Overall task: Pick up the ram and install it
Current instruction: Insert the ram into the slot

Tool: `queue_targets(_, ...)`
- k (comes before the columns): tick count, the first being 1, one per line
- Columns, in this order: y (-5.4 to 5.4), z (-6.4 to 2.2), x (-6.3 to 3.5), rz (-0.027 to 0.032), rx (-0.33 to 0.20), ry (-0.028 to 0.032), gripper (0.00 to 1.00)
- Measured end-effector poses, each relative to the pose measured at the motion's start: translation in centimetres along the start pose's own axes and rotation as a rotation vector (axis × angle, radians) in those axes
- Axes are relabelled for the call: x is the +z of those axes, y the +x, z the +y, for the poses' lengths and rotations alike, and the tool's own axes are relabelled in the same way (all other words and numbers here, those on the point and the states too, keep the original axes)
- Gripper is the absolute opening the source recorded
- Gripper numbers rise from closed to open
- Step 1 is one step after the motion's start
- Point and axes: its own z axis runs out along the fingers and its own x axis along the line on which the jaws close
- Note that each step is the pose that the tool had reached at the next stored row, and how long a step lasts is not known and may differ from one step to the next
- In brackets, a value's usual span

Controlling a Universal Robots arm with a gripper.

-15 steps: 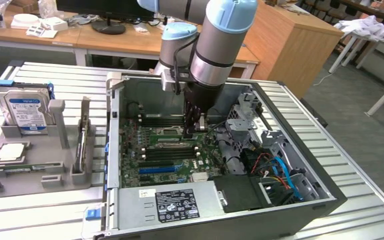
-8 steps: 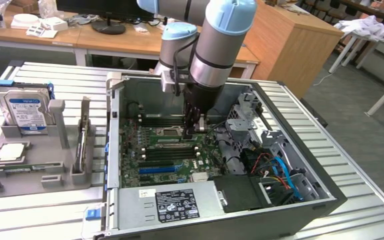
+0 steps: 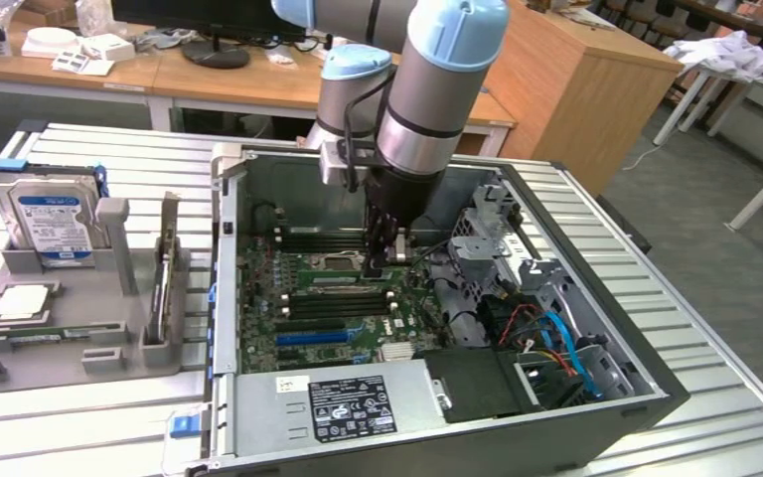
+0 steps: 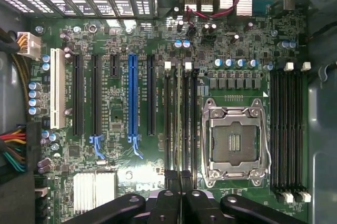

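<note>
My gripper (image 3: 379, 266) reaches down into the open computer case (image 3: 229, 298), just above the motherboard (image 3: 305, 320) beside the CPU socket (image 3: 333, 263). In the wrist view the fingers (image 4: 171, 205) are pressed together on the ram (image 4: 179, 124). It shows edge-on as a thin green strip running away from the fingertips. The strip lies in line with the black memory slots (image 4: 168, 124) between the blue slot (image 4: 132, 98) and the CPU socket (image 4: 233, 142). Whether the ram touches a slot I cannot tell.
More black slots with white clips (image 4: 287, 129) lie on the far side of the socket. A power supply (image 3: 349, 402) and coloured cables (image 3: 554, 343) fill the case's near end. On the exterior view's left a grey fixture (image 3: 71, 333) holds a hard drive (image 3: 44, 214).
</note>
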Motion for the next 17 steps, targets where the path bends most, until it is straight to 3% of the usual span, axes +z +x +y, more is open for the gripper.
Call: queue_targets(17,0.03,-0.01,0.72,0.0001,0.0,0.0034,0.12)
